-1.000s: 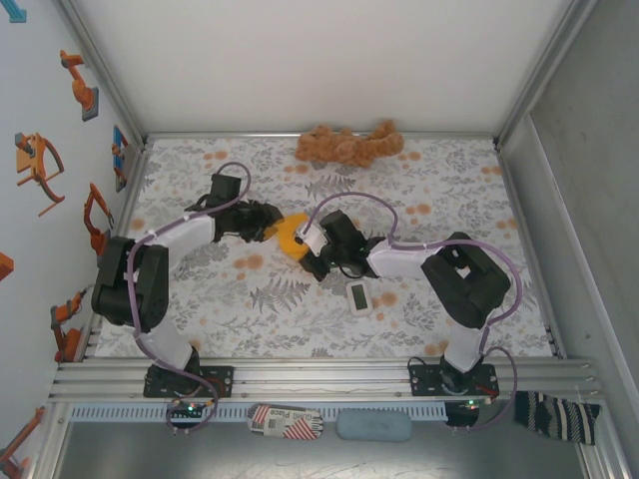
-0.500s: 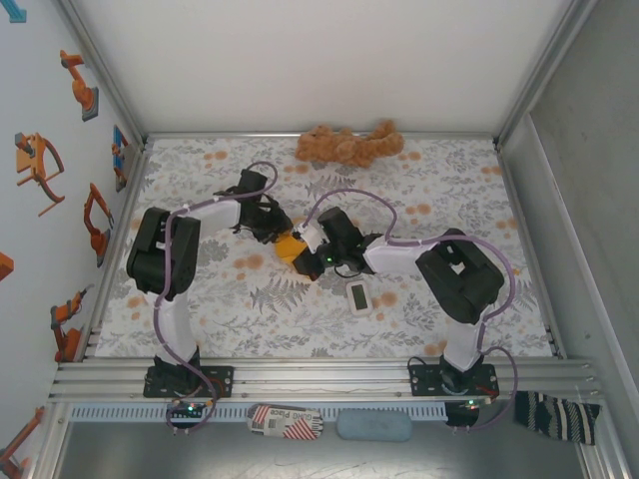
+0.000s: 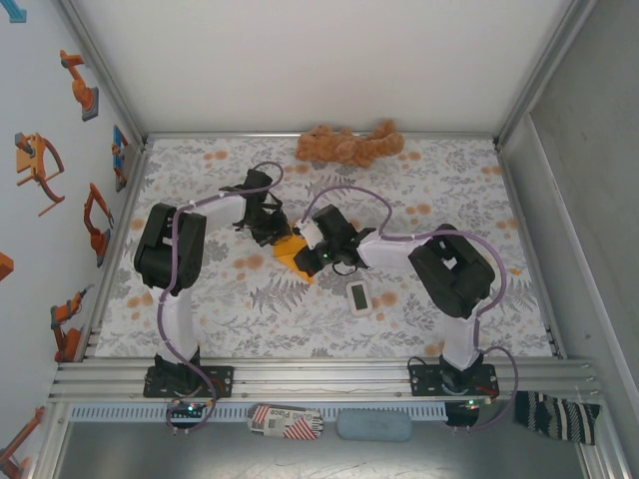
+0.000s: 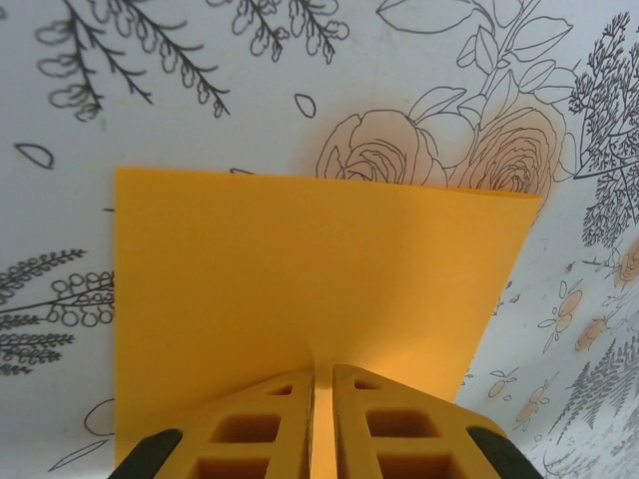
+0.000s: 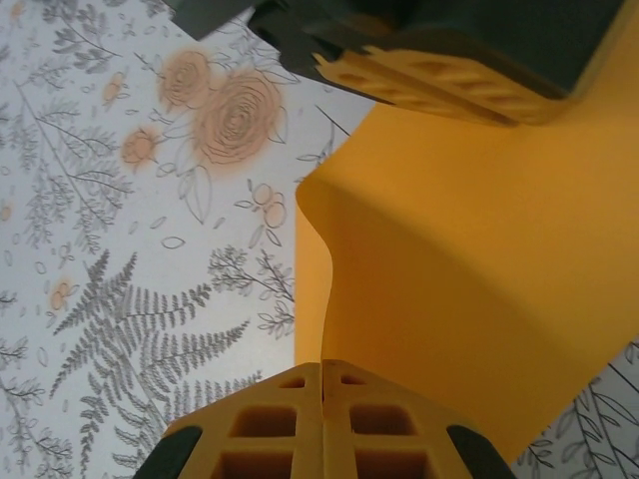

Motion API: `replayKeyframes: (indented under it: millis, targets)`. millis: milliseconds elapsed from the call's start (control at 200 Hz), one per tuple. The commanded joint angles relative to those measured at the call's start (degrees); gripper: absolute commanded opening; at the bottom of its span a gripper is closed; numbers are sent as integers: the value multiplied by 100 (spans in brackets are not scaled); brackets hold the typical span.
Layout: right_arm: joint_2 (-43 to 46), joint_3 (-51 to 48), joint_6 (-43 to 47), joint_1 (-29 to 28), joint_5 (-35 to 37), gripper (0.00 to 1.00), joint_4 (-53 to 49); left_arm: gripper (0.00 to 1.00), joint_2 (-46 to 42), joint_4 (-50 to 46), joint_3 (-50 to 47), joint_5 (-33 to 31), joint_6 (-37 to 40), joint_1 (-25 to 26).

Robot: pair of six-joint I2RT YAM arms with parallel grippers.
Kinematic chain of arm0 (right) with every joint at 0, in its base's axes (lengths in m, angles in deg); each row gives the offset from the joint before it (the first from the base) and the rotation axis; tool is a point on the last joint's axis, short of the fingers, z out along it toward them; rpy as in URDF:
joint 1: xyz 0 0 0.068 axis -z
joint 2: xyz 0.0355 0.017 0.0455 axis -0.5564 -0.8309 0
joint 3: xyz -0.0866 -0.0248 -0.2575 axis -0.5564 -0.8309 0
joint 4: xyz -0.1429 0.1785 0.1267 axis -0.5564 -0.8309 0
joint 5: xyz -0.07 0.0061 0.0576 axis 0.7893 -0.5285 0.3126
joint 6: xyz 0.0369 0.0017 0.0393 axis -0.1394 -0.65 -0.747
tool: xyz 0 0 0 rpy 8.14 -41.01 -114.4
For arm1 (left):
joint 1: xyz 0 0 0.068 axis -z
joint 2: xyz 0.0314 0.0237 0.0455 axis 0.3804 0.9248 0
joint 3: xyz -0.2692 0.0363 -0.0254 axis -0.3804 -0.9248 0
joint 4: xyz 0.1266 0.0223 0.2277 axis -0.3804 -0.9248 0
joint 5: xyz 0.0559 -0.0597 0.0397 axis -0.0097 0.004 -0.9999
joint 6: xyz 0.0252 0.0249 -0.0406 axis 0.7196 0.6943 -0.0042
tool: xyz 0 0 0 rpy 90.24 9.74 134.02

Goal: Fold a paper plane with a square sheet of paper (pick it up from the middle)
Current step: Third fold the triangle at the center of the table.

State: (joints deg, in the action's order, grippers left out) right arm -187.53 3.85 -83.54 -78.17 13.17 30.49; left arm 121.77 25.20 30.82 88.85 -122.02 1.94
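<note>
the square sheet of paper [image 3: 291, 256] is almost pinched twice: my left gripper [image 4: 321, 375] is just closing at its 11 o'clock, right gripper [image 5: 321, 371] grips 3 o'clock; folding can start soon.

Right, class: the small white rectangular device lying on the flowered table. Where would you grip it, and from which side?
Probably across its two long edges, mid-length, coming straight down. The white device lies flat on the table, a rectangle, so only its narrow width suits the jaws, and bare cloth lies along both long edges.
</note>
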Motion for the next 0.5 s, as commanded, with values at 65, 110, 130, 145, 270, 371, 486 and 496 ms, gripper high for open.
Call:
replayKeyframes:
  millis: [65, 110, 130, 145, 270, 371, 486, 496]
  targets:
    - [-180, 185, -208, 33, 334, 0, -210, 14, 175, -270, 51, -5, 195, 14]
    - [-189, 188, -223, 33, 374, 0, -211, 14, 175, -252, 50, 16, 196, 12]
    - [-189, 196, -225, 33, 406, 0, -206, 14, 179, -245, 49, 28, 196, 12]
    - [-189, 197, -232, 33, 420, 0, -202, 14, 179, -246, 50, 32, 196, 6]
    - [-180, 203, -229, 33, 579, 0, -227, 14, 191, -241, 37, 42, 205, 13]
    - [-172, 219, -211, 41, 646, 0, -259, 13, 196, -234, 22, 31, 220, 12]
    - [-170, 246, -198, 41, 678, 0, -263, 12, 233, -241, 28, 27, 240, 10]
    - [-171, 251, -196, 41, 678, 0, -270, 12, 237, -243, 33, 29, 245, 6]
